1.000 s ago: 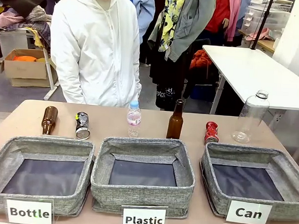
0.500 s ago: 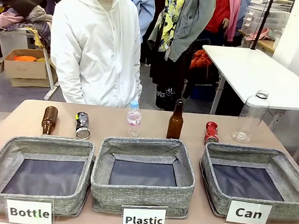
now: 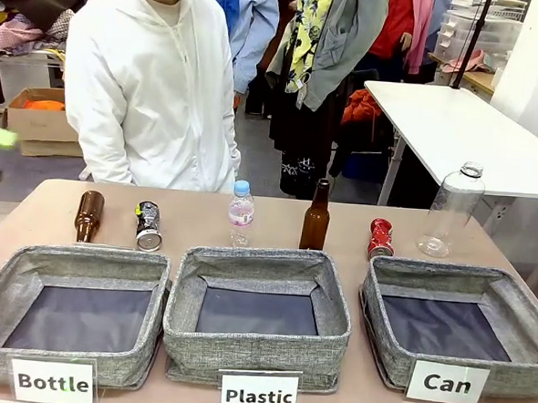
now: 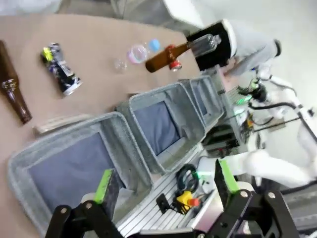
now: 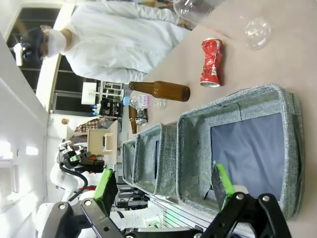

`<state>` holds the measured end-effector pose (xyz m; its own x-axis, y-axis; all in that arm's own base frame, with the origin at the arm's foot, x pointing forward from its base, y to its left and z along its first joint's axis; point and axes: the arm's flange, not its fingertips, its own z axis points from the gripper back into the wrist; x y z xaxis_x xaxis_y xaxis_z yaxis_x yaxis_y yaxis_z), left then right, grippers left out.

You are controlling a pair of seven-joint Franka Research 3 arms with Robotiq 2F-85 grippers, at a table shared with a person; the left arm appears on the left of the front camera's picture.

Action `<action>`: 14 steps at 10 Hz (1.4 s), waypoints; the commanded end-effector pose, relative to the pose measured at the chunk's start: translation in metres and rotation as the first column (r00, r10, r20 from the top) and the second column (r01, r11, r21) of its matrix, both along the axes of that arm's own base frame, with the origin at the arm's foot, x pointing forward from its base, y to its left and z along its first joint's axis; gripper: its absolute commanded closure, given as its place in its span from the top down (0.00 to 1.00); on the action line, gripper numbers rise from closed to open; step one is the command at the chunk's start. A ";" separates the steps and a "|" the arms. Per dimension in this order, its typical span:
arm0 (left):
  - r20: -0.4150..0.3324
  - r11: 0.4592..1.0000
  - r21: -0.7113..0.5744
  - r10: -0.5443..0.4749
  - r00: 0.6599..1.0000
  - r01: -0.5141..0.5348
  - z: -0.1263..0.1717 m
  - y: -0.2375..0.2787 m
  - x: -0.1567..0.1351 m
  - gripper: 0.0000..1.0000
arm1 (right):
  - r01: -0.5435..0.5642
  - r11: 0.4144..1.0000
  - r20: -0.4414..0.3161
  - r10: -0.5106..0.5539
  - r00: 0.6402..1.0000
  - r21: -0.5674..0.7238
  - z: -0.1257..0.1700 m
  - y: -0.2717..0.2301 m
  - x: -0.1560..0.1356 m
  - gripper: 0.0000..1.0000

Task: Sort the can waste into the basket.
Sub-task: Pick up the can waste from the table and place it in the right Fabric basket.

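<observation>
Left claw (image 4: pixel 164 179) and right claw (image 5: pixel 163 184) both gape open. At 4 o'clock on the bench (image 3: pixel 195 213) sits the grey woven-fabric basket (image 3: pixel 395 354) labelled "Can". Just past its far rim lies the crushed red metal can (image 3: pixel 380 238); the black-and-grey metal can (image 3: pixel 148 226) lies at 10 o'clock.

Black green-padded left gripper (image 4: pixel 165 183): we see it spread wide.
Black-and-grey metal can (image 4: pixel 62 74): lying near a brown glass bottle (image 4: pixel 13 94).

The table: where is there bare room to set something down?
Bare tabletop lies between the black can and the small plastic bottle, and along the far edge behind the row. The Can basket, Plastic basket and Bottle basket are empty. They crowd the near half.
</observation>
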<state>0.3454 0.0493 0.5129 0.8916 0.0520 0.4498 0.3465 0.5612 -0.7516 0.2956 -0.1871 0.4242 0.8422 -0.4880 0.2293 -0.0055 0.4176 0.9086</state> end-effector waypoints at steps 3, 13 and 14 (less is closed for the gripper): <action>-0.035 0.958 0.288 0.009 0.999 0.001 0.004 -0.086 0.069 1.00 | 0.004 1.000 0.021 -0.004 1.000 0.014 0.001 -0.002 0.001 1.00; -0.145 0.798 0.603 0.126 0.981 -0.013 -0.061 -0.163 0.204 1.00 | 0.004 1.000 0.021 -0.004 1.000 0.014 0.001 -0.002 0.001 1.00; -0.145 0.798 0.603 0.126 0.981 -0.013 -0.061 -0.163 0.204 1.00 | 0.004 1.000 0.021 -0.004 1.000 0.014 0.001 -0.002 0.001 1.00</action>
<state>0.5540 -0.1186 0.4494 0.9672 -0.1112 0.2285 0.1830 0.9285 -0.3231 0.2949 -0.1877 0.4237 0.8426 -0.4887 0.2263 -0.0029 0.4161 0.9093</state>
